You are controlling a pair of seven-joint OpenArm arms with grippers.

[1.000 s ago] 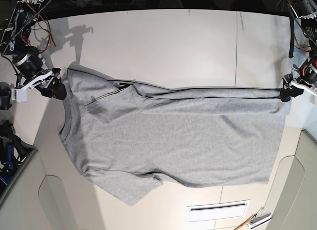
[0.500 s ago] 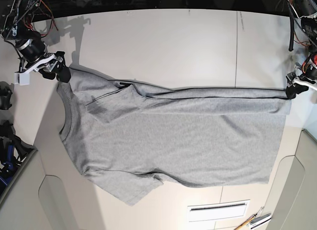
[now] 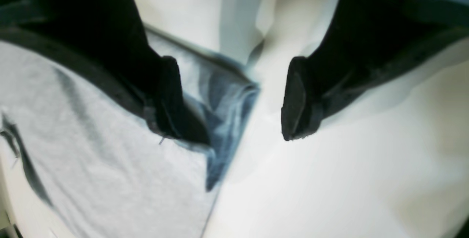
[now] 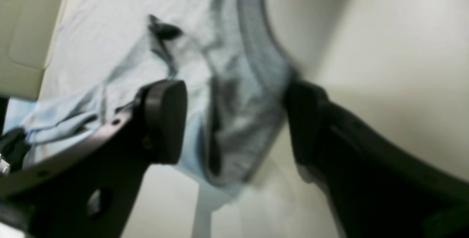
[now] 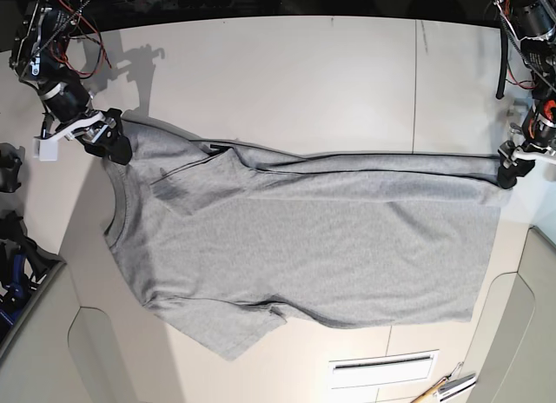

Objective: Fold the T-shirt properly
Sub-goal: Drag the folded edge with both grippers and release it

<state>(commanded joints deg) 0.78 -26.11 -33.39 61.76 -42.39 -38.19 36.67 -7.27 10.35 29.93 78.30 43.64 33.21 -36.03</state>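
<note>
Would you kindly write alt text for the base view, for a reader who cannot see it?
A large heather-grey short-sleeved T-shirt lies partly folded on a white table, its collar toward the view's left. The right gripper sits at the shoulder corner on the view's left and the left gripper at the hem corner on the right.

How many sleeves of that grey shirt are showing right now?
2. On the T-shirt, one sleeve sticks out at the near edge; the other sleeve lies folded over the body near the collar.
</note>
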